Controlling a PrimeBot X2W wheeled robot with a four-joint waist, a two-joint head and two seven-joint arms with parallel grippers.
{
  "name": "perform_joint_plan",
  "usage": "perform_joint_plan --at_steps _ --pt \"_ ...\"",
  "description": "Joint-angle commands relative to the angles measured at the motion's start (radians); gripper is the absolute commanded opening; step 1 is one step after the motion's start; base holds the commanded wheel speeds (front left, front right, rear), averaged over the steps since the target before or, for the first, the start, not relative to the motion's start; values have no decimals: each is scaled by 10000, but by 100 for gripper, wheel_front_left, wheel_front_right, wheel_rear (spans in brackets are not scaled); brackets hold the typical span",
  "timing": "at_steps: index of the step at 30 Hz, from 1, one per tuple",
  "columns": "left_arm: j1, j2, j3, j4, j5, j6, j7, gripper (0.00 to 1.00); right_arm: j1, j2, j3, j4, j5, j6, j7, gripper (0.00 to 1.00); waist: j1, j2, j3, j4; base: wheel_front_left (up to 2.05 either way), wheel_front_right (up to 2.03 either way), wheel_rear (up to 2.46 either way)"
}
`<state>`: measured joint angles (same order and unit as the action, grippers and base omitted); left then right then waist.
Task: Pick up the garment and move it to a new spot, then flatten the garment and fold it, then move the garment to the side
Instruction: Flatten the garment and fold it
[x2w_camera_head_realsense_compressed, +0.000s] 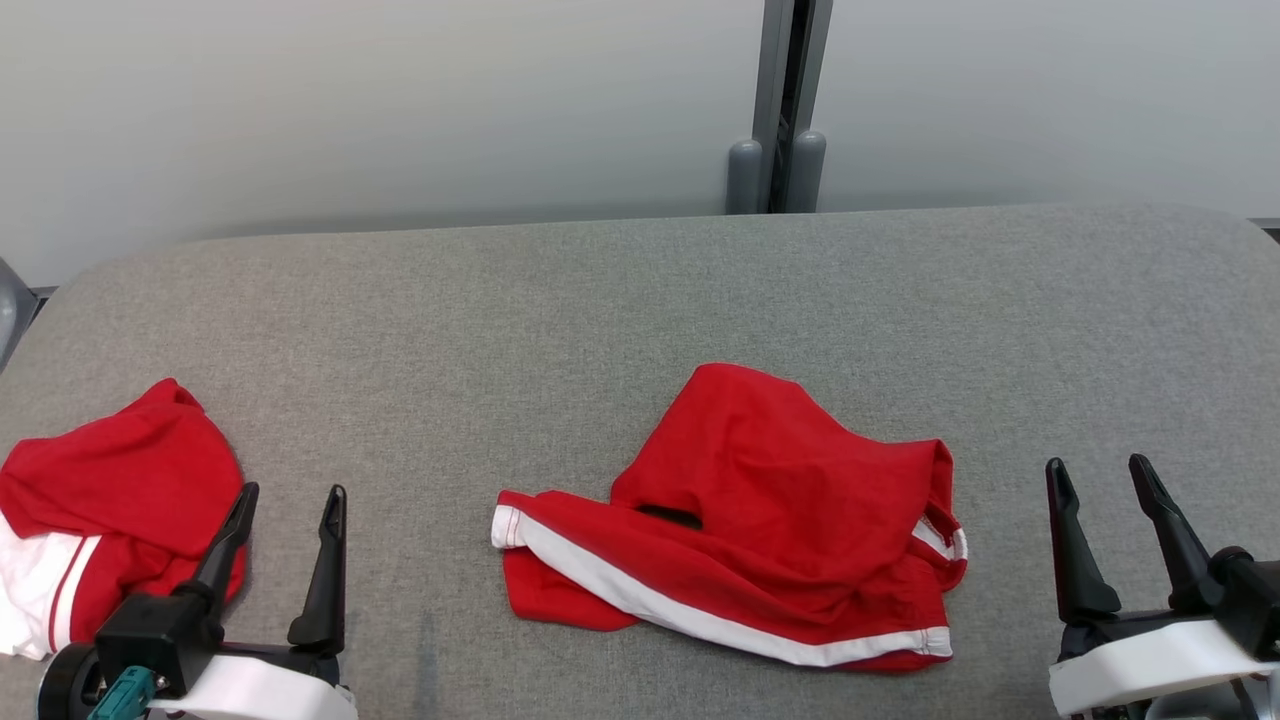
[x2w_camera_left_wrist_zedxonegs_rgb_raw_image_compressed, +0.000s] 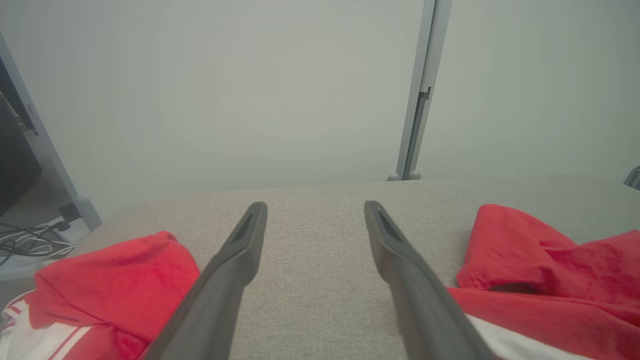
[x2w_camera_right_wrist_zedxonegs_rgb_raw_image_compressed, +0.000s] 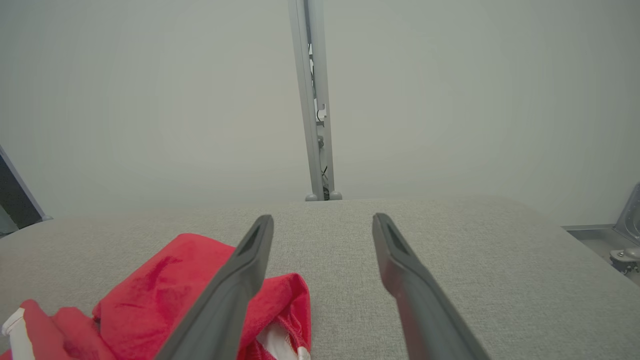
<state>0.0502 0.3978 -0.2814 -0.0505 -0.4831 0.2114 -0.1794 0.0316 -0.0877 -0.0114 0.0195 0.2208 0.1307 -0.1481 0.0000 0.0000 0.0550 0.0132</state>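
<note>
Garment (x2w_camera_head_realsense_compressed: 760, 510) is lying crumpled on the desk (x2w_camera_head_realsense_compressed: 500, 300), about 6 o'clock from desk centre and roughly midway between your two grippers. It's red, with a white stripe (x2w_camera_head_realsense_compressed: 650, 600) along the near hem. One corner flops out toward 9 o'clock and the cloth is doubled over itself at 3 o'clock. It's not flat and not folded, so I read this as the start, with pick-up not yet done.

A second garment (x2w_camera_head_realsense_compressed: 110, 490), red and white, is bunched at 8 o'clock by the desk's left edge. It's probably one already set aside, so that side is likely your drop zone; can't confirm.

Left gripper (x2w_camera_head_realsense_compressed: 292, 490): fingers spread wide, nothing between them. The left wrist view shows bare desk in the gap. Its outer finger overlaps the second garment in view, and I can't tell if it touches.

Right gripper (x2w_camera_head_realsense_compressed: 1097, 462): also spread wide and empty, near the garment's 3 o'clock edge but clear of it.

The grippers sit low at 7 and 5 o'clock, flanking the work. That looks like a ready pose giving each arm a clear reach to its own side.
</note>
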Motion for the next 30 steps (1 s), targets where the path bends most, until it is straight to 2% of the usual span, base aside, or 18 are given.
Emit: perform_joint_plan --at_steps 1,4,7,12,16,20,24,30 --pt "33 64 -8 -52 6 27 21 100 42 -60 1 -17 52 2 -8 100 0 0 12 9 0 0 0" --pt "-15 96 -33 -171 45 71 99 100 2 -51 10 -26 52 2 -21 100 0 0 51 29 0 0 0" --pt "-371 164 -187 -268 89 -109 282 100 -83 -36 46 -41 58 2 -2 100 0 0 158 41 0 0 0" --pt "-1189 141 -927 282 -244 -1088 1063 100 -270 -44 177 -12 60 2 21 100 0 0 415 -28 0 0 0" --pt "-1839 -16 -1556 1253 -712 -1978 2009 100 -442 -34 376 86 84 2 -26 100 0 0 625 -232 0 0 0" --pt "-2347 -162 -1909 2319 -1175 -2656 2686 100 -598 -34 539 193 87 2 -114 100 0 0 839 -478 0 0 0" --pt "-2787 -306 -2076 3282 -1698 -3057 3071 100 -677 -9 608 306 104 2 -177 100 0 0 1015 -687 0 0 0" --pt "-3349 -307 -2230 4442 -1997 -3289 3039 100 -783 16 663 425 123 2 -276 100 0 0 1182 -928 0 0 0"
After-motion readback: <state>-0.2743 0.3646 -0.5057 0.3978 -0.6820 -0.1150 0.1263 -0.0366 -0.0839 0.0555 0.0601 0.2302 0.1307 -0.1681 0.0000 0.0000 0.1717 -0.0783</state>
